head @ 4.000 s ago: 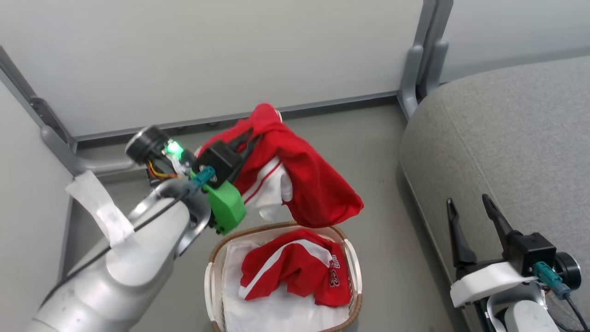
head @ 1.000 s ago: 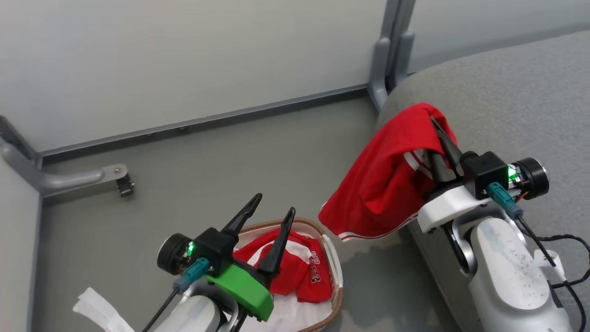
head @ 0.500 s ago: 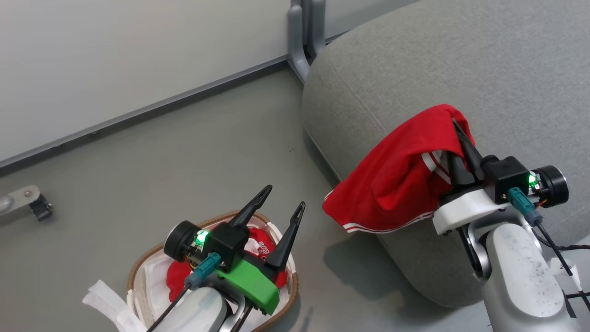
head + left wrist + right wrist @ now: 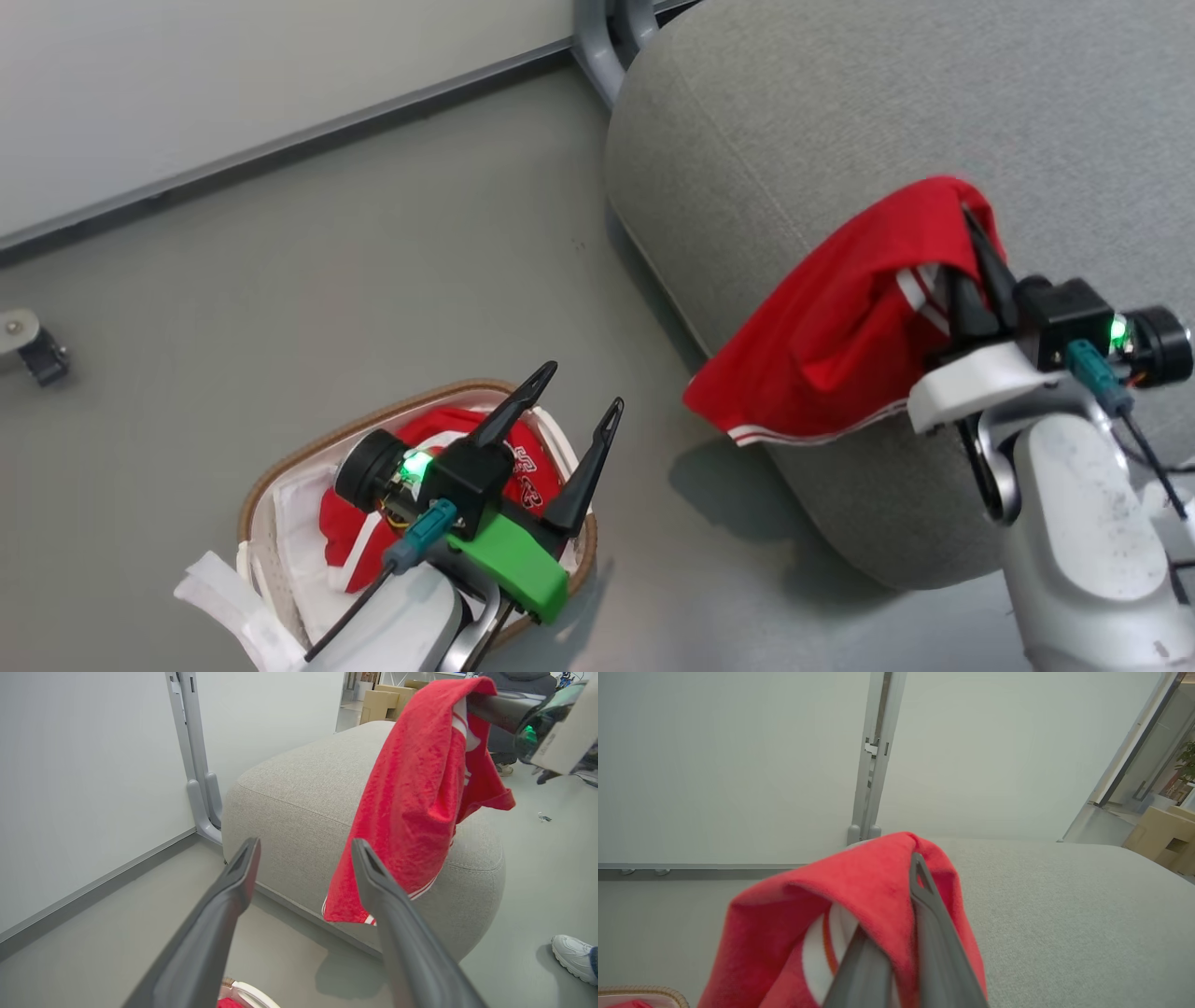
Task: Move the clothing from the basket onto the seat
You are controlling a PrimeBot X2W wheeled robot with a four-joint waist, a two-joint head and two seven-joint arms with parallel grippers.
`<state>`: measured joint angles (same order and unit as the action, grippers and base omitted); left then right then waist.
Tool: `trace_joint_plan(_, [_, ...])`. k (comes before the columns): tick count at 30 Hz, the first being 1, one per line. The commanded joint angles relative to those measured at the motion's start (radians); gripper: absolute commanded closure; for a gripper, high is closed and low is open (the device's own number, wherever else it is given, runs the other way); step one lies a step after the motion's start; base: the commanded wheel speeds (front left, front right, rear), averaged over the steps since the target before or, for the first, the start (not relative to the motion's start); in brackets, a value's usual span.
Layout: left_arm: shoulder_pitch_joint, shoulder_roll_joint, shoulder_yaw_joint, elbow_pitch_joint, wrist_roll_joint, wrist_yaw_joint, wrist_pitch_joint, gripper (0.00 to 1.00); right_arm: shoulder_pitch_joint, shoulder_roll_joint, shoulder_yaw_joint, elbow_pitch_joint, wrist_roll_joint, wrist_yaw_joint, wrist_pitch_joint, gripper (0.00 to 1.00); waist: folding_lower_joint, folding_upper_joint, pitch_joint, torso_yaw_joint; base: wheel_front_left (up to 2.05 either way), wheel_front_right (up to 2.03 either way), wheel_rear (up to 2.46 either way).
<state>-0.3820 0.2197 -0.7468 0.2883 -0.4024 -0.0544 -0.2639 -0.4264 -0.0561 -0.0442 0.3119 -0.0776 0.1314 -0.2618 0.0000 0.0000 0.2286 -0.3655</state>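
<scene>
The grey seat (image 4: 794, 121) is seen at the upper right of the head view, standing on the grey floor (image 4: 327, 233) with its rounded corner turned towards the basket. A red garment (image 4: 822, 327) with white stripes is held up at that corner, draped over the right gripper (image 4: 976, 261), whose two fingers are closed on its upper fold. The lower hem is seen hanging down past the seat's edge and clear of the floor, but whether the fabric touches the cushion cannot be told. The basket (image 4: 392, 399) is set on the floor at the lower left, well apart from the seat. A second red garment (image 4: 350, 527) with lettering is left lying in it on a white sheet (image 4: 299, 523). The left gripper (image 4: 581, 387) is held above the basket, fingers spread and empty. A white shoe (image 4: 572, 956) is glimpsed on the floor beyond the seat
</scene>
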Motion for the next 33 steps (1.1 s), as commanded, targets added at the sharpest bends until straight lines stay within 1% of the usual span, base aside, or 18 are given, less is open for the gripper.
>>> trace_joint_plan(1, [-0.022,0.005,0.0,-0.003,0.015,-0.006,-0.001,0.0,-0.04,-0.022,0.008,0.009,-0.013,-0.001,-0.005,1.0,0.0,0.0,0.047,0.044,0.0,0.0,0.0])
trace_joint_plan(6, [-0.045,0.015,-0.011,-0.004,0.031,-0.005,0.002,0.0,-0.189,-0.099,-0.001,0.041,-0.042,-0.001,-0.005,1.0,0.0,0.0,0.107,0.092,0.0,0.0,0.0])
trace_joint_plan(10, [-0.067,0.012,-0.024,-0.016,0.044,-0.012,0.006,0.0,-0.336,-0.19,-0.038,0.087,-0.077,-0.001,-0.005,1.0,0.0,0.0,0.158,0.141,0.0,0.0,0.0])
trace_joint_plan(12, [-0.081,0.009,-0.034,-0.022,0.051,-0.015,0.012,0.0,-0.413,-0.237,-0.064,0.111,-0.082,-0.001,-0.005,1.0,0.0,0.0,0.183,0.168,0.0,0.0,0.0])
trace_joint_plan(13, [-0.09,0.005,-0.04,-0.028,0.056,-0.015,0.015,0.0,-0.456,-0.274,-0.09,0.124,-0.091,-0.002,-0.005,1.0,0.0,0.0,0.197,0.185,0.0,0.0,0.0])
trace_joint_plan(17, [-0.127,0.0,-0.055,-0.055,0.079,-0.015,0.027,0.0,-0.589,-0.382,-0.175,0.173,-0.107,-0.002,0.014,1.0,0.0,0.0,0.246,0.241,0.0,0.0,0.0])
trace_joint_plan(19, [-0.142,0.001,-0.057,-0.078,0.083,-0.011,0.033,0.0,-0.631,-0.434,-0.206,0.198,-0.119,-0.001,0.03,1.0,0.0,0.0,0.273,0.265,0.0,0.0,0.0])
trace_joint_plan(22, [-0.156,0.008,-0.06,-0.11,0.092,-0.007,0.04,0.0,-0.668,-0.486,-0.253,0.244,-0.127,-0.001,0.043,1.0,0.0,0.0,0.306,0.289,0.0,0.0,0.0])
trace_joint_plan(24, [-0.164,0.013,-0.061,-0.126,0.096,-0.004,0.049,0.0,-0.674,-0.499,-0.293,0.285,-0.136,-0.001,0.047,1.0,0.0,0.0,0.328,0.298,0.0,0.0,0.0])
trace_joint_plan(27, [-0.165,0.023,-0.062,-0.145,0.1,0.005,0.058,0.0,-0.643,-0.49,-0.351,0.357,-0.162,-0.001,0.037,1.0,0.0,0.0,0.363,0.304,0.0,0.0,0.0])
trace_joint_plan(33, [-0.159,0.04,-0.065,-0.157,0.105,0.012,0.069,0.0,-0.573,-0.405,-0.467,0.494,-0.229,-0.002,0.008,1.0,0.0,0.0,0.412,0.295,0.0,0.0,0.0])
